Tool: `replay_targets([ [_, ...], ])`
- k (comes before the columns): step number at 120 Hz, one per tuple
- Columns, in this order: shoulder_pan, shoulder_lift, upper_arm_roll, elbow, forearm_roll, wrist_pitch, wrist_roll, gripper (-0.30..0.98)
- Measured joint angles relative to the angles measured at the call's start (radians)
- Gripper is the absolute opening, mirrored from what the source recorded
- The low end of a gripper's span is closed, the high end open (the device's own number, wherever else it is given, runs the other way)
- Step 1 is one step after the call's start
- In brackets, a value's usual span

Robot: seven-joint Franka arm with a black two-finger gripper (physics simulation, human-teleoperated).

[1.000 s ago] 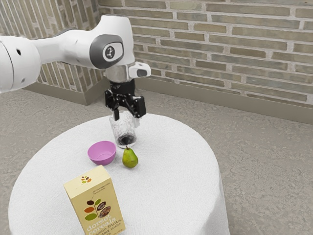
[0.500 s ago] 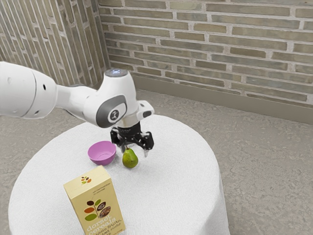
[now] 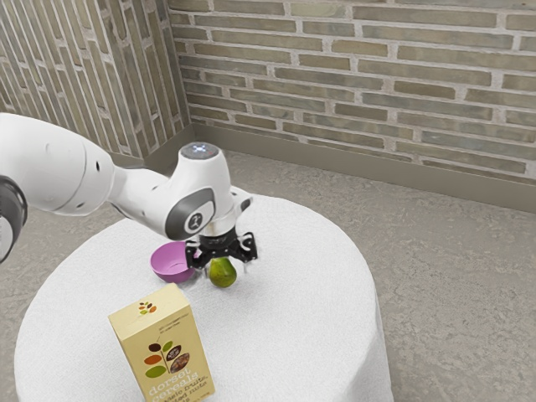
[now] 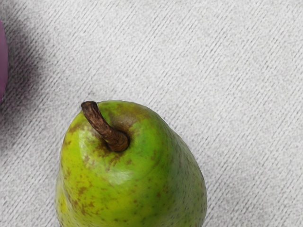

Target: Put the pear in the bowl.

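Nearest the exterior view's camera, a pale yellow cereal box stands upright on the white-covered round table, its printed front reading "dorset cereals". Beyond it, the green pear stands on the cloth, outside the bowl and just beside it. In the wrist view its brown, curved stem leans toward the bowl's side, and brown speckles dot the shiny skin. The black gripper is directly over the pear, its fingers spread, one to either side of the fruit's upper part; whether either touches the skin cannot be told. Toward the exterior view's left sits the purple bowl, partly hidden behind the gripper. The white arm reaches in from that same side, bending down to the hand. Past the table's far edge lies a mottled grey floor, and behind that rises a brick wall with a plain brown baseboard.
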Motion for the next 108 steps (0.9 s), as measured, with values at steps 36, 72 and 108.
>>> replay_targets([
  [36,0.003,0.027,0.011,0.005,0.01,0.026,-0.134,0.44],
  [72,0.009,0.043,0.012,0.011,0.013,0.033,-0.215,0.37],
  [108,0.007,-0.003,0.014,-0.004,0.049,0.022,-0.268,0.29],
])
